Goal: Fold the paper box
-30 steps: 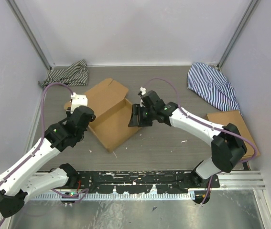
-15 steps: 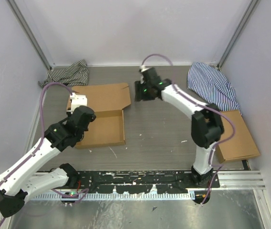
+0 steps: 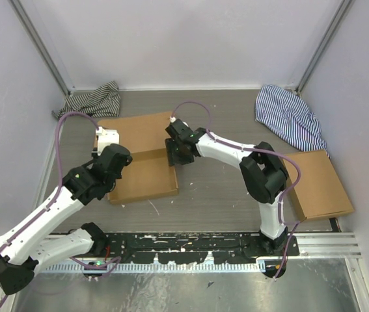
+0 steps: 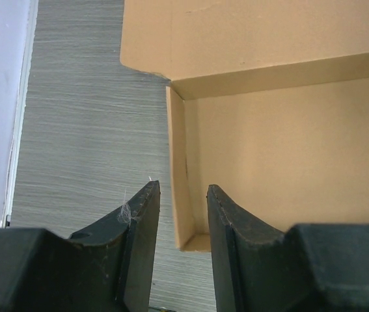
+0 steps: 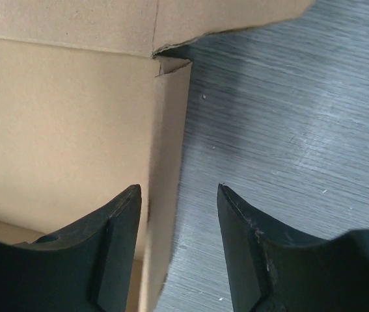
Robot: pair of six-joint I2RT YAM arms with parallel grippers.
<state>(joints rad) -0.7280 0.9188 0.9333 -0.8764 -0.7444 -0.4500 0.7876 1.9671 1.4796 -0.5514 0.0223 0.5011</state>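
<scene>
Hovering well above one short side wall of the paper box (image 4: 288, 149) with the left gripper (image 4: 183, 188), fingers spread and clamping nothing: one finger outside the wall over the table (image 4: 73, 130), the other inside over the box floor, with the wall's near corner just between the tips. Beyond those tips, the upright wall running away to the far corner, and past that the lid flap (image 4: 269, 32) lying open and flat.

Straddling the opposite side wall with the right gripper (image 5: 179, 188): fingers parted, gripping nothing, the wall standing in the gap and closer to the inner finger; touching it or not, cannot tell.

Farther out, from above: the box resting open on the table between both grippers, tray toward the arm bases, lid toward the back. Well off past the right gripper's outer finger, a second flat piece of cardboard (image 3: 321, 185) and, behind it, a blue-striped cloth (image 3: 288, 117). Past the left gripper, toward the back corner, a dark-striped cloth (image 3: 90, 101).
</scene>
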